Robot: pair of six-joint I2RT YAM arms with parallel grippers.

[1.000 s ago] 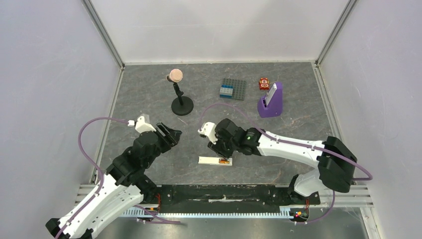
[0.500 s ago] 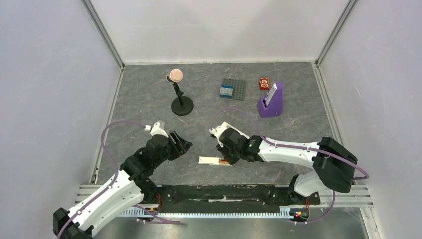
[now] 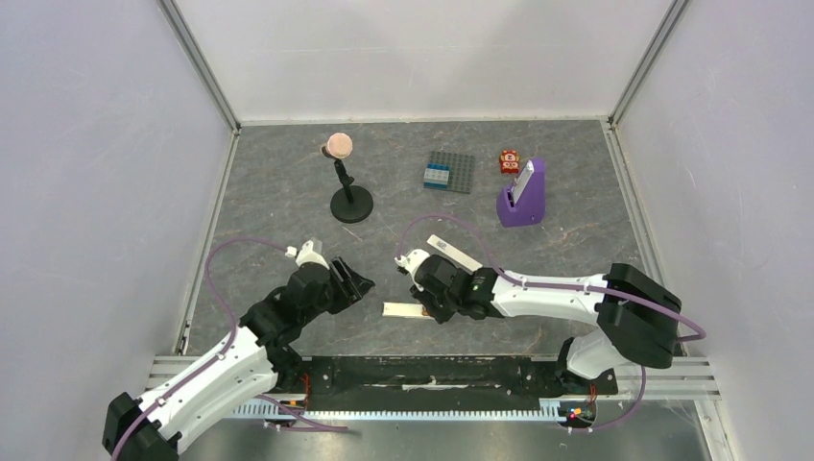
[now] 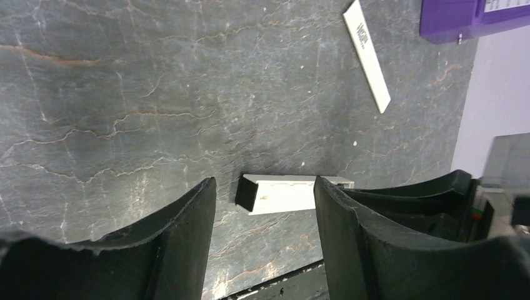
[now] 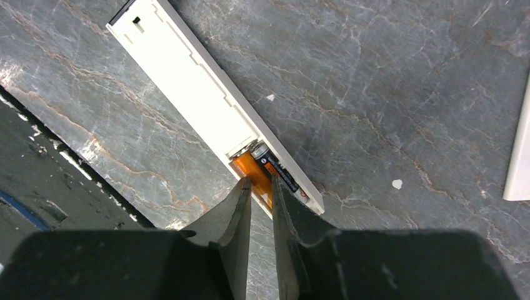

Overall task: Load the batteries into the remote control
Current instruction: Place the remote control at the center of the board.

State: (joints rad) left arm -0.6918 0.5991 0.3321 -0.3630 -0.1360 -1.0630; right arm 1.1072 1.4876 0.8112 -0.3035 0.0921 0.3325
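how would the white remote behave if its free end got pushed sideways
Probably slides, not rolls: the remote is a flat-sided bar lying flat on the smooth table. Likely stiff and light, being slim, hard-looking plastic. A push at one end might pivot it, since the right gripper sits at its other end by the orange battery.

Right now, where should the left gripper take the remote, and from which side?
Take the remote at its bare end, the one away from the batteries, pinching across its two long edges. Come from above, on the side of the left gripper: the bar lies flat, that end is free, and the right gripper crowds the battery end.
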